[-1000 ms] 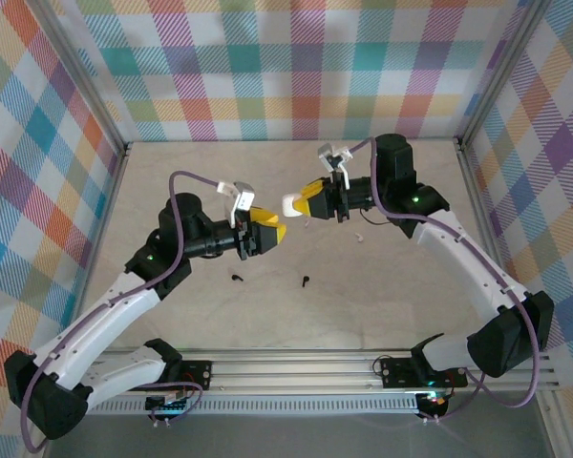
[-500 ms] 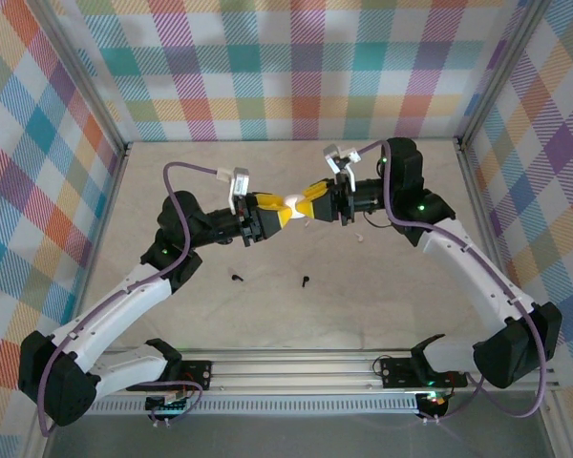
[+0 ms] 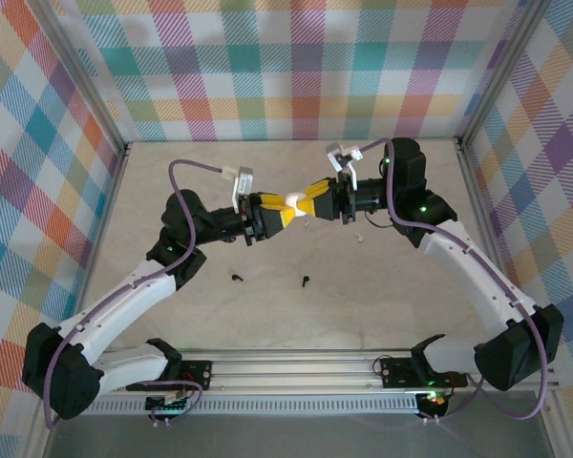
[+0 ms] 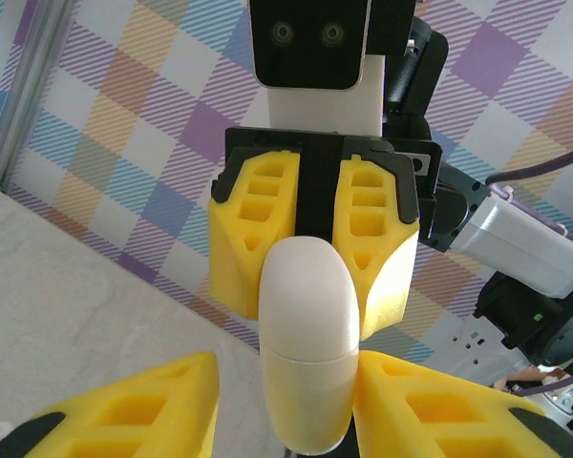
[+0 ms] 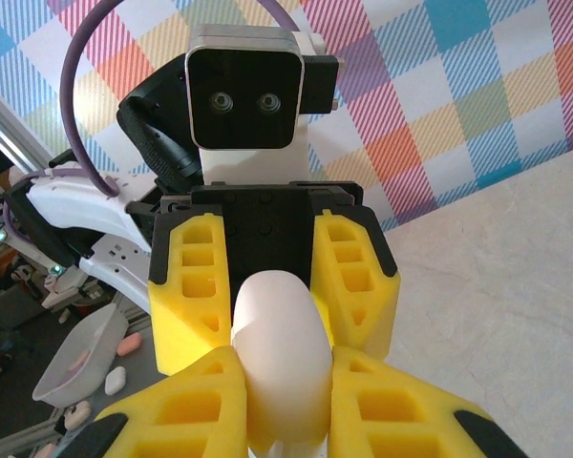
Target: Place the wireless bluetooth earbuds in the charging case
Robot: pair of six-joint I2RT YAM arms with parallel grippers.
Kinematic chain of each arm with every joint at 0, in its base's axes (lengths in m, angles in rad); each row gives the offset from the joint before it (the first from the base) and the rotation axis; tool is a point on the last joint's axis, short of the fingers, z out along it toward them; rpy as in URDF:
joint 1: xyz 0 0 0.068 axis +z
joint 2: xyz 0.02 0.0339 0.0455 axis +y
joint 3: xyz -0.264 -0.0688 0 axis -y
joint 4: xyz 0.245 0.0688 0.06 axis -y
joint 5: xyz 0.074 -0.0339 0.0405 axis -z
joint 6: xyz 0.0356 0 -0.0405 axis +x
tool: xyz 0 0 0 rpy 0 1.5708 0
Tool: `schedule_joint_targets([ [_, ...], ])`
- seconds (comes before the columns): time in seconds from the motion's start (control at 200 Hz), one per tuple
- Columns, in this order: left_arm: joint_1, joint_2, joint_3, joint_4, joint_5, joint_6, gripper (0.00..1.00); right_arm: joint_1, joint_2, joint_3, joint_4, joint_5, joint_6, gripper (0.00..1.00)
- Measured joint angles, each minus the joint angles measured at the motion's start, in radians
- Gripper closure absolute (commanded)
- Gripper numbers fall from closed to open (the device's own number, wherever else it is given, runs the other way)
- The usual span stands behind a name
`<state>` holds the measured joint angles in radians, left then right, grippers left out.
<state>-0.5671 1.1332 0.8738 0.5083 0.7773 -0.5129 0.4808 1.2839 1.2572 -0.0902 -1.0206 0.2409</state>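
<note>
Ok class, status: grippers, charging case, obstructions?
Right gripper shut on white charging case, mid-air. Left gripper straddles it, grip unclear. Two black earbuds lie on table.

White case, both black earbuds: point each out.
white case (image 4: pixel 308 296), left wrist view, above its seam.
left black earbud (image 3: pixel 236 278), top view, its body.
right black earbud (image 3: pixel 306 281), top view, its body.

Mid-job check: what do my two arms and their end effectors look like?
The left arm and right arm have white shells, black joints, green lights and a looping purple cable. The left end effector and right end effector each have two chunky yellow fingers with cut-out pockets on a black mount, under a two-lens camera block.
</note>
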Motion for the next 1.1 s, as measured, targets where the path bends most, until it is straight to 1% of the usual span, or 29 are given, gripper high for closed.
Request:
schedule_joint_targets([
  [0.1, -0.001, 0.000, 0.000, 0.001, 0.000, 0.000, 0.65, 0.000, 0.001, 0.000, 0.000, 0.003, 0.010, 0.83],
  [0.35, -0.008, 0.029, 0.004, 0.018, 0.000, -0.018, 0.65, 0.000, 0.015, -0.001, 0.011, 0.009, 0.015, 0.84],
  [0.39, -0.009, 0.033, 0.005, 0.019, 0.001, -0.021, 0.70, 0.000, 0.016, -0.001, 0.015, 0.010, 0.017, 0.84],
  [0.45, -0.011, 0.034, 0.007, 0.022, 0.006, -0.024, 0.83, 0.000, 0.017, -0.002, 0.018, 0.016, 0.018, 0.84],
  [0.505, -0.012, 0.034, 0.008, 0.023, 0.007, -0.024, 0.87, -0.003, 0.017, -0.003, 0.023, 0.017, 0.017, 0.84],
  [0.56, -0.012, 0.034, 0.010, 0.021, 0.008, -0.018, 0.90, -0.004, 0.017, -0.003, 0.023, 0.016, 0.017, 0.81],
  [0.625, -0.013, 0.034, 0.010, 0.017, 0.007, -0.014, 0.92, -0.004, 0.017, -0.003, 0.022, 0.020, 0.015, 0.74],
  [0.685, -0.013, 0.033, 0.010, 0.010, 0.004, -0.002, 0.93, -0.003, 0.017, -0.003, 0.018, 0.025, 0.014, 0.72],
  [0.765, -0.013, 0.028, 0.010, -0.011, -0.003, 0.023, 0.96, -0.002, 0.017, -0.003, 0.006, 0.033, 0.013, 0.73],
  [0.815, -0.013, 0.023, 0.009, -0.026, -0.004, 0.044, 1.00, -0.001, 0.017, -0.002, -0.008, 0.039, 0.010, 0.72],
  [1.0, -0.013, -0.005, -0.012, -0.071, 0.000, 0.161, 1.00, 0.008, 0.045, 0.041, -0.066, 0.064, 0.010, 0.64],
  [1.1, -0.021, -0.015, -0.020, -0.117, 0.024, 0.237, 1.00, 0.008, 0.063, 0.054, -0.077, 0.108, 0.008, 0.59],
])
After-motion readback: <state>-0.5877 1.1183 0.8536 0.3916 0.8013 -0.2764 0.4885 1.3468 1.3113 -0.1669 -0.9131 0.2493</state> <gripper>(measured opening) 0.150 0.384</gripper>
